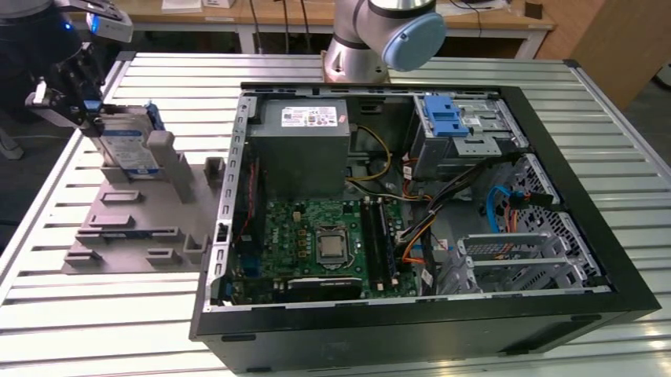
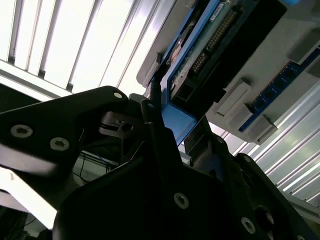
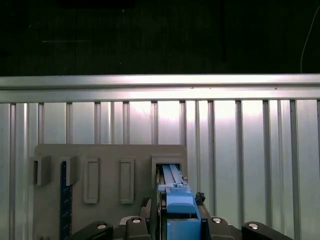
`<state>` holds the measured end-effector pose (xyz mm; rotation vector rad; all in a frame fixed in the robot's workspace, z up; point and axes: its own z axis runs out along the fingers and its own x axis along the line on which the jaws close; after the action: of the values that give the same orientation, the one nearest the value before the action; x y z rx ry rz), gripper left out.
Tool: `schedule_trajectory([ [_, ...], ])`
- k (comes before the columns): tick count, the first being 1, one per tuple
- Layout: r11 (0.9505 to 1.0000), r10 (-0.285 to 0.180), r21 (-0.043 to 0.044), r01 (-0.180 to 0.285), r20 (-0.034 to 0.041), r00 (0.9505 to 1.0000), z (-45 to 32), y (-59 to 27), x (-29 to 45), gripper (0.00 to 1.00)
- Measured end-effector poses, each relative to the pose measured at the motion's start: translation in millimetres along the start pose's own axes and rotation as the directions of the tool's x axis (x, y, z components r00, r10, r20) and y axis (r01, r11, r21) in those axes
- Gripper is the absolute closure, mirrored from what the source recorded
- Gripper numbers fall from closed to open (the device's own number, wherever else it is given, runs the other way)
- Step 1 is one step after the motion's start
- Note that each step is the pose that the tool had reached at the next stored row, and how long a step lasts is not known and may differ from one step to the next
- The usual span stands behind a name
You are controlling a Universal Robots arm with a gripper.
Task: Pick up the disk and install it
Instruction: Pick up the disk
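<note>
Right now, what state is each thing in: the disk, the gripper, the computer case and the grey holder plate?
disk: standing on edge in the grey holder plate, outside the case, not installed.
gripper: shut on the disk's blue rail at its upper end.
computer case: lying flat, side open, insides exposed.
grey holder plate: lying flat beside the case, on the exterior view's left.

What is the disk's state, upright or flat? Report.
Upright: the disk stands on edge in a slot of the grey fixture, outside the computer case.
</note>
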<state>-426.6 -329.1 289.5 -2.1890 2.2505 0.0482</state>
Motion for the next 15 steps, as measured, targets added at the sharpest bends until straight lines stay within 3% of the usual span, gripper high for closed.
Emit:
schedule_trajectory([
  [3,1.0,0.0,-0.0002,0.0,-0.0002,1.0,-0.7,0.0,0.0,0.57],
  [4,1.0,0.0,-0.0002,0.0,-0.0001,1.0,-1.1,0.0,0.0,0.64],
  [15,1.0,0.0,-0.0002,0.0,-0.0001,1.0,-16.9,0.3,-0.4,0.64],
])
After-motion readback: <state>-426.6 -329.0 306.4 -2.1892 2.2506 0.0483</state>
